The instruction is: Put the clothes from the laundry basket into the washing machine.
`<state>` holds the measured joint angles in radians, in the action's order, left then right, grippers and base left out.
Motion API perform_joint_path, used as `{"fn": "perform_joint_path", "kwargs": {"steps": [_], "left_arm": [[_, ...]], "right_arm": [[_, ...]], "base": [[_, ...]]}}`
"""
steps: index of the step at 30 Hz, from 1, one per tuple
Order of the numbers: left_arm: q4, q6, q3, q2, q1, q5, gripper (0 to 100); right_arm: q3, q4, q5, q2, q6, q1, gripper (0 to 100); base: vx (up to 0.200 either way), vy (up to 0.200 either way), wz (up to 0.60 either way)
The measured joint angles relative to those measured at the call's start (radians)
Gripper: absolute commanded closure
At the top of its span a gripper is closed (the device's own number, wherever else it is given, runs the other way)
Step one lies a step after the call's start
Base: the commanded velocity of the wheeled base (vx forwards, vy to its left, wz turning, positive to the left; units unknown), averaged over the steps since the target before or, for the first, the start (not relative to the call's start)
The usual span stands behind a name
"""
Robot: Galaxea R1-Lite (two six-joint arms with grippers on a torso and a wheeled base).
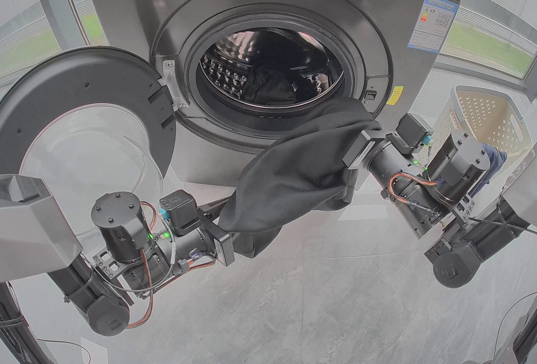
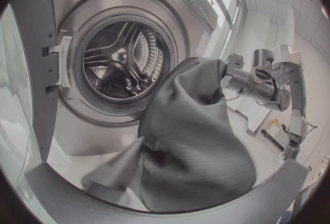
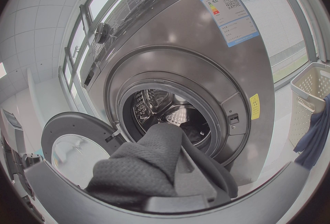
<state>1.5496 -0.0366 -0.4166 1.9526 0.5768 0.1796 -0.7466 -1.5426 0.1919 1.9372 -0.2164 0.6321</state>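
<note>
I hold a black garment before the washer, slung between both arms just below its open mouth. The left tool is letting go of the low end, farther from the washer. The right tool pinches the high end at the washer's rim. A dark piece already lies in the drum. To the washer's right, a blue cloth hangs in the basket. My read: about midway, with this garment still to push in and at least one more to fetch.
</note>
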Motion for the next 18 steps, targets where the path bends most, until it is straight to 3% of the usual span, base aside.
{"fn": "perform_joint_path", "kwargs": {"steps": [12,18], "left_arm": [[0.000,0.008,0.043,0.016,0.012,0.001,0],[-0.002,0.060,0.103,0.030,0.016,0.004,0]], "right_arm": [[0.004,0.000,0.000,-0.003,-0.002,-0.003,100],[0.004,0.000,-0.001,-0.004,-0.010,-0.009,100]], "base": [[0.000,0.000,0.00],[0.000,0.000,0.00]]}}
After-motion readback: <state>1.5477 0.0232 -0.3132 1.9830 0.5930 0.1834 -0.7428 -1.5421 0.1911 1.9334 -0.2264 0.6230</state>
